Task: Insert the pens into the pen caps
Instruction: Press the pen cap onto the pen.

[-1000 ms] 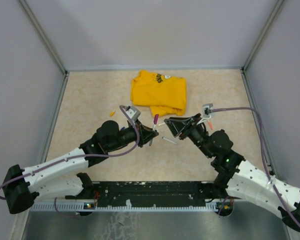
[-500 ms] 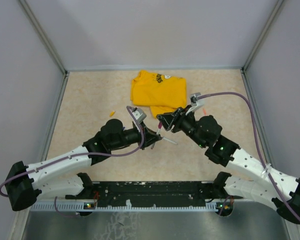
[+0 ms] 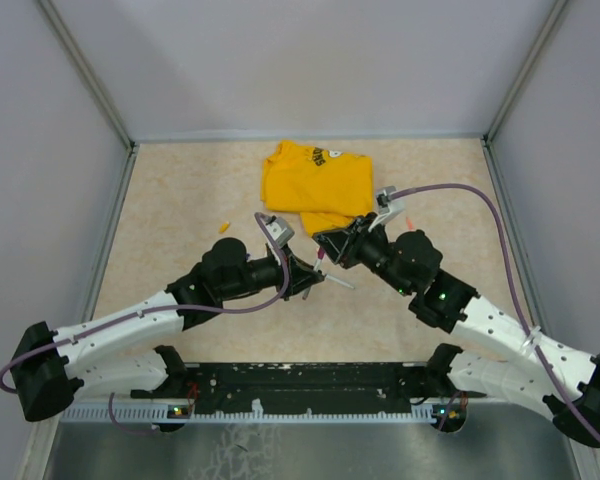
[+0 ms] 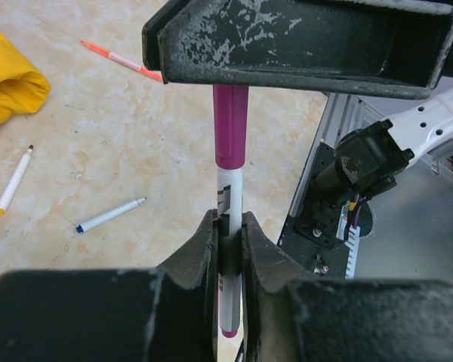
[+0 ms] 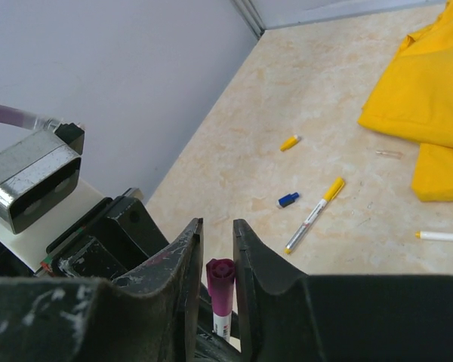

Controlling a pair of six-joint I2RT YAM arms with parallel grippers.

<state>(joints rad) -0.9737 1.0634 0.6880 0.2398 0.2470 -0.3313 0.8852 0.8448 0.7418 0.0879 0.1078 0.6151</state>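
The beige counter [image 3: 180, 180] carries a crumpled yellow T-shirt [image 3: 318, 185] toward its far side. The left arm [image 3: 130, 325] and right arm [image 3: 500, 335] angle inward, and their ends stand together just in front of the shirt.

The left tool [image 4: 228, 226] is pressed together on a white-barrelled pen [image 4: 228, 197], pinching it mid-barrel and holding it off the counter. A magenta cap [image 4: 230, 132] sits on that pen's upper end, and the cap's top lies between the fingers of the right tool [image 5: 217, 226]. Those fingers flank the cap closely, but I cannot tell whether they grip it or stand just clear.

Loose on the counter lie a blue-tipped pen [image 4: 109, 215], a yellow-tipped pen [image 4: 13, 181] near the shirt, and an orange pen [image 4: 121, 59] partly hidden behind the right tool. In the right wrist view a yellow-capped pen [image 5: 317, 213] lies just beside a loose blue cap [image 5: 288, 199], with a loose yellow cap [image 5: 289, 142] beyond them
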